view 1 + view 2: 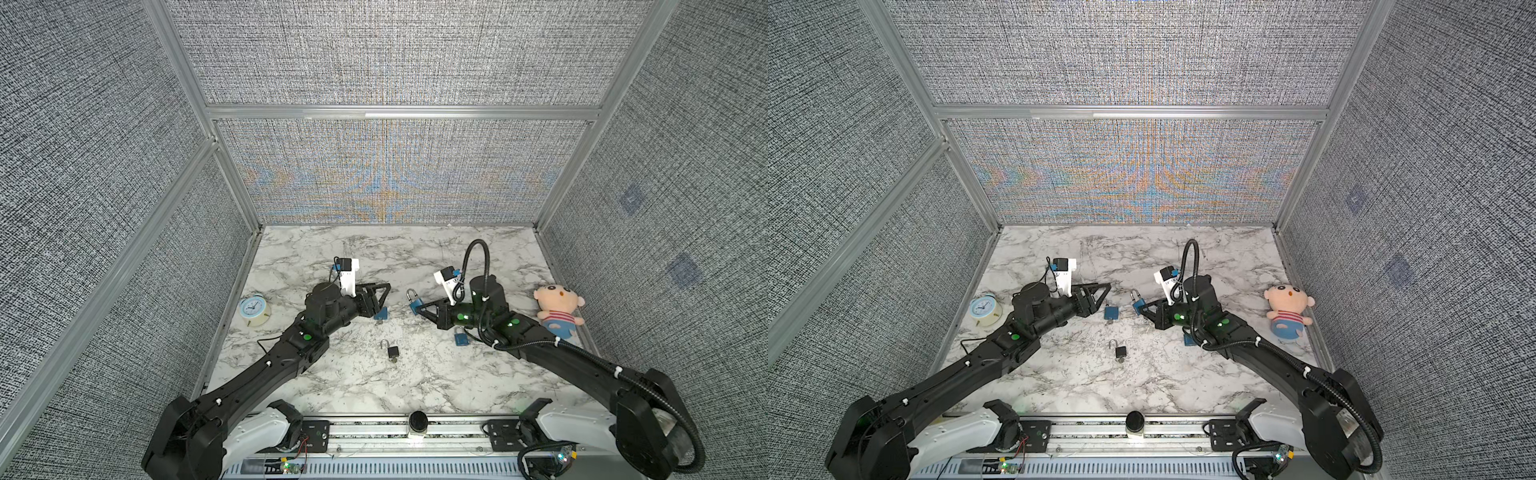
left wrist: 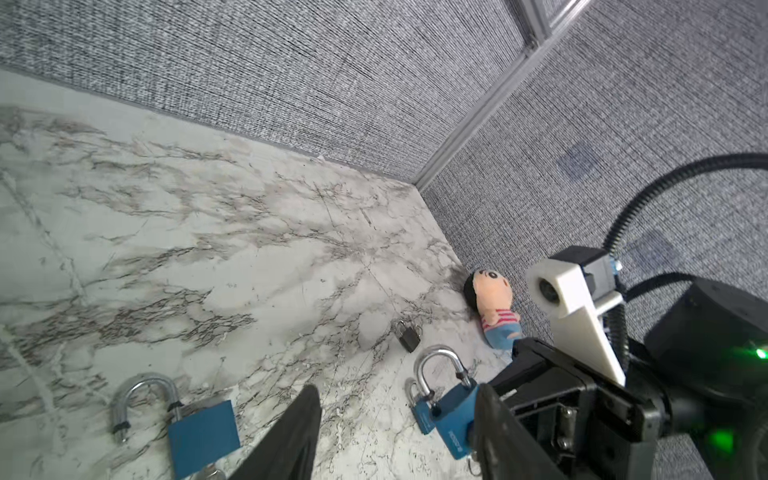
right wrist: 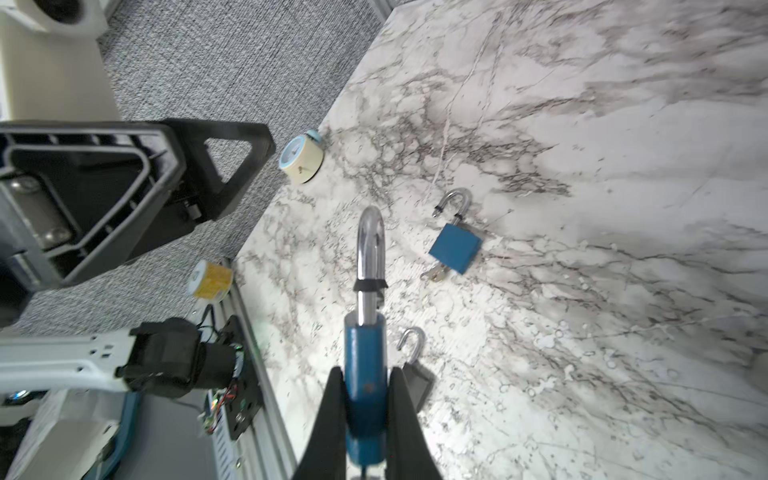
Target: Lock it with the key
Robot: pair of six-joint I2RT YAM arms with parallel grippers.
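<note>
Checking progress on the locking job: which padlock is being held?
The blue padlock clamped in the right gripper's jaws. The blue padlock by the left gripper, the blue padlock beside the right arm and the black padlock lie loose on the table.

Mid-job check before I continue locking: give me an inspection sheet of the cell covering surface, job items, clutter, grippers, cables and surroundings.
Surface: marble-pattern tabletop, no spills seen.
Job's things: held blue padlock, shackle state unclear; loose blue padlock, shackle open, key in its base; black padlock, shackle open; third blue padlock beside the right arm.
Clutter: alarm clock at the left edge; plush doll at the right edge.
Grippers: left gripper open, empty; right gripper shut on the held blue padlock.
Cables: black conduit looping over the right wrist; thin wire by the left arm.
Surroundings: grey woven wall panels, aluminium-framed.
</note>
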